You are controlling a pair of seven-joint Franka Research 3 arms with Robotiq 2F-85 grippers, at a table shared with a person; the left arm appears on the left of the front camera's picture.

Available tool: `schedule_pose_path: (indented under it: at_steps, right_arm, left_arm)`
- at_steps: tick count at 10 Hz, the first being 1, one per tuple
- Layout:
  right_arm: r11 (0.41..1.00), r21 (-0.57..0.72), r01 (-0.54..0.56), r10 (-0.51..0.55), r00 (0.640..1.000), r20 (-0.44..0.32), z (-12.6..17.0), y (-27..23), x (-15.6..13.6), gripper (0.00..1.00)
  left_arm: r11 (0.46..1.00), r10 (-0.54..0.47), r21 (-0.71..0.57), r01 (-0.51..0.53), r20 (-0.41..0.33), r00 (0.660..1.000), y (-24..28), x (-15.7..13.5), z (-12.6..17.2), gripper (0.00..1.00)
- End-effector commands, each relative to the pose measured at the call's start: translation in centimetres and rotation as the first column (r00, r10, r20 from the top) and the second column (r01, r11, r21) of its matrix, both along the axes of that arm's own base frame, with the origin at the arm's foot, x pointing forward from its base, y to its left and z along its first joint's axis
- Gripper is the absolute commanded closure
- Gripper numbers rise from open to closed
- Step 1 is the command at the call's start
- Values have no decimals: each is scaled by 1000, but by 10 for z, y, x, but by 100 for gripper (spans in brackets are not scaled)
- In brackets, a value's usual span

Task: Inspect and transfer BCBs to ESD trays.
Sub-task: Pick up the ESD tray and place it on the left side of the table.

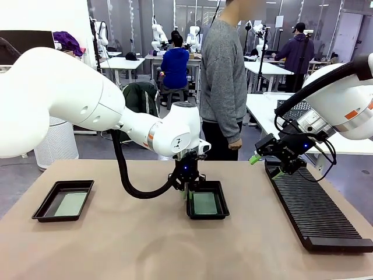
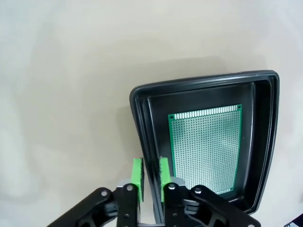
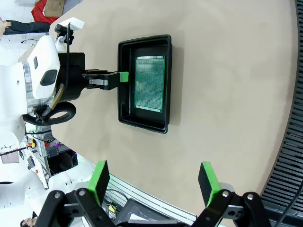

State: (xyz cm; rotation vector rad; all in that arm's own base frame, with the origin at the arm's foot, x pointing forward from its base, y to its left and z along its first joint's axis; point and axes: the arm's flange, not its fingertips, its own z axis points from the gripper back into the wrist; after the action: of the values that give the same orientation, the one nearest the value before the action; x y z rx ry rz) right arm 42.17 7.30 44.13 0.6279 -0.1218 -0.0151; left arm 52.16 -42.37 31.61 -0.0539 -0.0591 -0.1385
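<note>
Front view: the left claw (image 1: 189, 185) is clenching the near-left rim of the middle ESD tray (image 1: 220, 212), which is lying on the worktop (image 1: 140, 245) with a BCB (image 1: 205, 203) inside; a second tray (image 1: 44, 208) is sitting far left.

Left wrist view: the pads (image 2: 137, 176) are pinching the tray wall (image 2: 147, 156), so any pull should probably be slow and level.

Right wrist view: the right claw (image 3: 154, 178) is hanging released, well apart from the tray.

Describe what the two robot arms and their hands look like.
Both arms are glossy white with rounded joints and orange ring marks. The left arm carries a thick black hose; the right arm trails thin black cables. Each hand, left and right, is black with bright green fingertip pads and a blue light.
</note>
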Motion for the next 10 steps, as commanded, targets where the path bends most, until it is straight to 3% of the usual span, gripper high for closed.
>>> schedule_pose_path:
  at_steps: [1,2,3,10]
  right_arm:
    - [1000,-1,19,-19,1000,-3,1,2,0,0]
    - [1000,-1,19,-19,1000,-3,1,2,0,0]
    - [1000,-1,19,-19,1000,-3,1,2,0,0]
    - [1000,-1,19,-19,1000,-3,1,2,0,0]
  left_arm:
    - [1000,-19,-16,19,-5,1000,1,4,-2,89]
    - [1000,-18,-14,18,-9,1000,2,5,-2,88]
    - [1000,-18,-16,18,-8,1000,2,6,-1,98]
    - [1000,-6,-7,6,8,1000,-2,4,5,100]
